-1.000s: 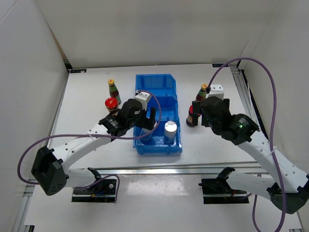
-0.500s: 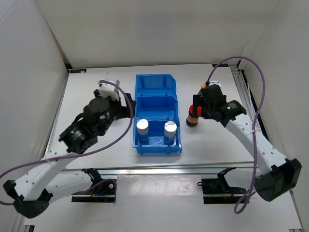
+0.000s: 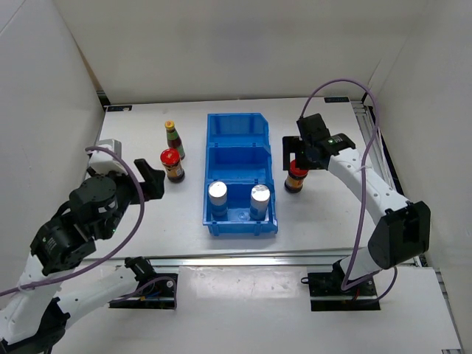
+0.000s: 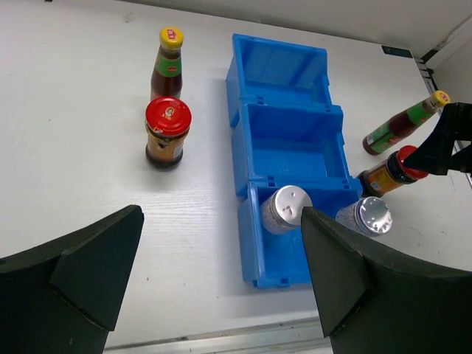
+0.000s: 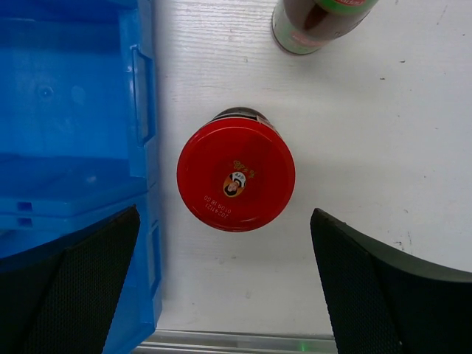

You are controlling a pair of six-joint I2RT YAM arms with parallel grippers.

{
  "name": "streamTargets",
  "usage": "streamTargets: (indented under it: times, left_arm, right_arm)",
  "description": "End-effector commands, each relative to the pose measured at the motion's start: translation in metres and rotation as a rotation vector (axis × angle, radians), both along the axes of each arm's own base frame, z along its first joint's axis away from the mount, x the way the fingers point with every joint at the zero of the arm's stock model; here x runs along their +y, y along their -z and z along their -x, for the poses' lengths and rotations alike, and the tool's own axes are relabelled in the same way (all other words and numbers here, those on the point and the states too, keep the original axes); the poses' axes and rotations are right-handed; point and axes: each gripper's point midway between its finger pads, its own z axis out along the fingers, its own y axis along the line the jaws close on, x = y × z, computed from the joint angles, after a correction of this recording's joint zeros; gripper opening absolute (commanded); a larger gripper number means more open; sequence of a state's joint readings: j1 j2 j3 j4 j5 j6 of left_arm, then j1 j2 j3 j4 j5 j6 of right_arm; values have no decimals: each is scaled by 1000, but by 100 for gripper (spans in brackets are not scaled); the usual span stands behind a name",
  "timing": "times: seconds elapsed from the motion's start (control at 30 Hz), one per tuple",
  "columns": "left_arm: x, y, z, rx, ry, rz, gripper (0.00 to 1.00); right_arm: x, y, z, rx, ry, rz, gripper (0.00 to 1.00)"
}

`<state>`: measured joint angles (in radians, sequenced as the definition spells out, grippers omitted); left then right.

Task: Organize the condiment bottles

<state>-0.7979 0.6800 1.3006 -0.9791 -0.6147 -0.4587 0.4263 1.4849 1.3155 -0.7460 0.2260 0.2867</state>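
Well, the right arm (image 3: 360, 183) hangs straight over the red-lidded jar (image 5: 236, 175), its jaws spread wide, one on each side of the lid with clear space between, holding nothing. That jar stands on the counter (image 5: 369, 147) just beside the right wall of the blue bin (image 3: 240, 133), close but not touching, with a slim bottle (image 5: 318, 22) near it on the far side. It is upright, long axis vertical, lid facing up at the wrist camera. I'd reckon it is glass with a metal lid: stiff, smooth-sided, weighty for its size and breakable if knocked over. The sensible hold looks to be square across the lid's rim or the shoulder just under it, so it cannot twist out. Two silver-capped shakers (image 3: 218, 193) stand side by side in the bin's nearest compartment. The left arm (image 3: 88, 214) sits well away, jaws wide open and empty, and the other red-lidded jar (image 4: 167, 131) and a yellow-capped bottle (image 4: 167, 65) stand upright on the counter left of the bin.
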Motion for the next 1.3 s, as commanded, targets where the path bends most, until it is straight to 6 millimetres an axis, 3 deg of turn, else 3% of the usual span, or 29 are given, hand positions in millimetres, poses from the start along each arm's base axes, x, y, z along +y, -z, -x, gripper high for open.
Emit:
streamTargets:
  times: [0.0, 0.07, 0.27, 0.57, 0.8, 0.9, 1.03, 1.13, 1.17, 1.27]
  left_arm:
    - [12, 8, 15, 87, -30, 5, 100]
    - [11, 8, 19, 102, -14, 14, 100]
    - [20, 5, 31, 93, -10, 58, 100]
    - [23, 0, 25, 69, -34, 24, 100]
    - [29, 2, 18, 39, -64, -29, 100]
    - [34, 0, 13, 17, -103, -38, 100]
    - [36, 16, 3, 17, -130, -139, 100]
    - [33, 28, -12, 22, -157, -235, 100]
    - [30, 24, -19, -3, -176, -234, 100]
    - [14, 29, -40, -13, -160, -327, 100]
  right_arm:
    - [2, -8, -6, -23, -5, -8, 100]
    - [-6, -2, -5, -18, 15, 26, 100]
    - [-4, 16, -9, 16, 22, 36, 100]
    - [3, 34, -15, 45, 30, 24, 100]
    - [-5, 40, -17, 39, 44, 65, 100]
    - [-2, 44, -16, 56, 34, 56, 94]
    - [0, 52, -16, 71, 40, 72, 83]
    - [0, 55, -16, 79, 40, 76, 72]
    - [0, 57, -16, 90, 40, 81, 69]
    - [6, 51, -19, 82, 18, 56, 54]
